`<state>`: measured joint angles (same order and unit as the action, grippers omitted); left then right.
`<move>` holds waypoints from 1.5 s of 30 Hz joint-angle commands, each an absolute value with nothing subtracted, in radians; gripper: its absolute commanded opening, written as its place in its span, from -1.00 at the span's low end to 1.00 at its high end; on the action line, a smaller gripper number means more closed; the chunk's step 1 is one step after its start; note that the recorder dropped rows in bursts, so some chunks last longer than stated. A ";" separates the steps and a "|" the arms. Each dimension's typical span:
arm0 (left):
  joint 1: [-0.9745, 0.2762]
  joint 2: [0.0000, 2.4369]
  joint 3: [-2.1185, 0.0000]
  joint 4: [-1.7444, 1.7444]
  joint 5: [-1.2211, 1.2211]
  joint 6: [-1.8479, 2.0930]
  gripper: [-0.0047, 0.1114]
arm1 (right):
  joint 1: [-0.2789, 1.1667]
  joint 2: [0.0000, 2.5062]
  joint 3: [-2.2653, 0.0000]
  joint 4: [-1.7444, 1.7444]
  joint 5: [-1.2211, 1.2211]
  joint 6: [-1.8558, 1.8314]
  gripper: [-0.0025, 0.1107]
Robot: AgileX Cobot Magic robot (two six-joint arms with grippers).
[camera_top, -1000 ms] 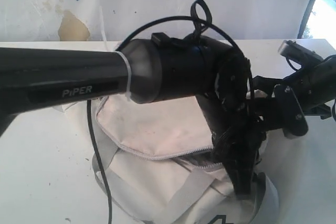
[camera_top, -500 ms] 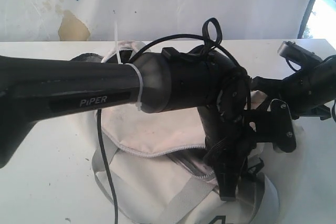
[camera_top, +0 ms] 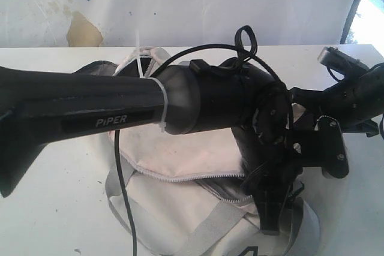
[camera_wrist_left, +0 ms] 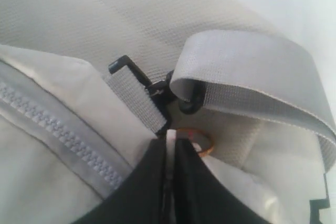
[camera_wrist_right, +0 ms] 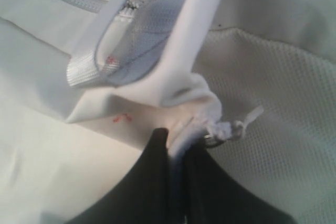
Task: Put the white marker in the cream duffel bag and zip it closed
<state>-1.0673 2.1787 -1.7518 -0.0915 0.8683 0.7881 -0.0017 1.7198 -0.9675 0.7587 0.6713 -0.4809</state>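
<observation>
The cream duffel bag (camera_top: 180, 148) lies on the white table under both arms. Its grey zipper (camera_top: 192, 178) is partly open, with a dark gap showing beside my left wrist. My left gripper (camera_wrist_left: 171, 139) reaches down at the bag's near right end (camera_top: 270, 226), shut on a thin white tab next to an orange ring (camera_wrist_left: 206, 142). The zipper teeth (camera_wrist_left: 58, 132) run beside it. My right gripper (camera_wrist_right: 176, 135) is shut on a fold of the bag's cream fabric (camera_wrist_right: 184, 103), by a knotted white cord (camera_wrist_right: 231, 127). The white marker is out of view.
My left forearm (camera_top: 90, 109) crosses most of the exterior view and hides the bag's middle. A black cable (camera_top: 123, 196) hangs over the bag. A grey webbing strap (camera_wrist_left: 252, 72) hooks onto a black clip (camera_wrist_left: 157, 90). Bare table (camera_top: 54, 208) lies left of the bag.
My left forearm has sunk lower and shifted right, uncovering the bag's far end. My right arm's end has not moved. The zipper gap looks much the same.
</observation>
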 commanded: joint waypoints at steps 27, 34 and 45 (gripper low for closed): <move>-1.000 2.017 -1.770 -0.307 1.059 0.436 -0.92 | -0.011 1.718 -0.966 0.721 0.686 -0.489 -0.96; -1.000 1.970 -1.767 -0.261 1.111 0.375 -0.92 | -0.040 1.718 -0.966 0.724 0.694 -0.462 -0.96; -1.000 1.925 -1.746 -0.163 1.198 0.312 -0.92 | -0.080 1.718 -0.966 0.728 0.690 -0.437 -0.96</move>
